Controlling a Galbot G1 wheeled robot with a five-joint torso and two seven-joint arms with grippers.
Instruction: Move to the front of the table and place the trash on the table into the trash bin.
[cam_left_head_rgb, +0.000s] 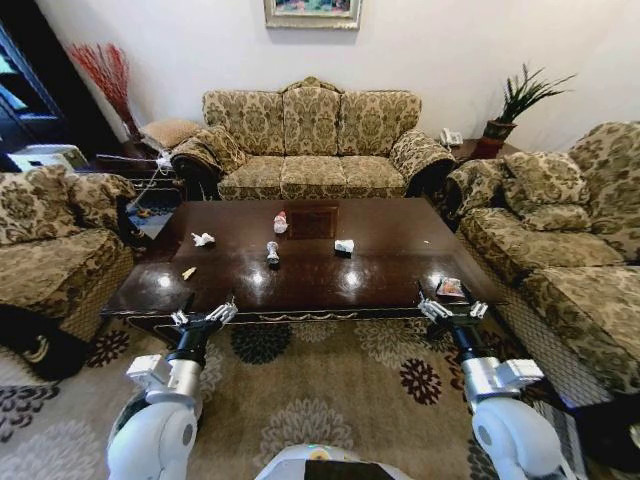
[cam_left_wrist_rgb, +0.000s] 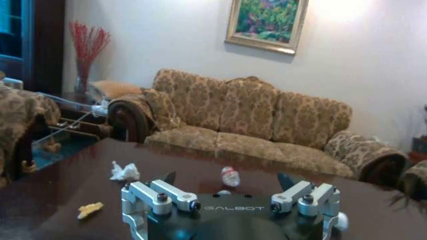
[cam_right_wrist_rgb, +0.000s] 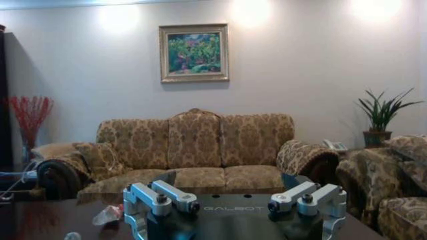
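On the dark table (cam_left_head_rgb: 390, 250) lie scattered scraps of trash (cam_left_head_rgb: 272, 252) — crumpled paper, a crushed bottle, a packet at its right near corner. Both grippers hover at its near edge, spread open — left gripper (cam_left_head_rgb: 203, 318), right gripper (cam_left_head_rgb: 452, 309).

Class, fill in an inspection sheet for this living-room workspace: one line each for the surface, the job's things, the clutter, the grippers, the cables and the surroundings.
Surface: glossy dark-brown wooden coffee table, lamp glare on its top.
Job's things: crumpled white paper, crushed red-and-white labelled bottle, small clear bottle, white wrapper, yellowish scrap, colourful snack packet, all lying apart; trash bin: nothing seen.
Clutter: nothing seen beyond the trash.
Grippers: left gripper and right gripper open, at the table's near edge, holding nothing.
Cables: white cords beside the far sofa.
Surroundings: patterned gold sofas, potted plant, framed painting.
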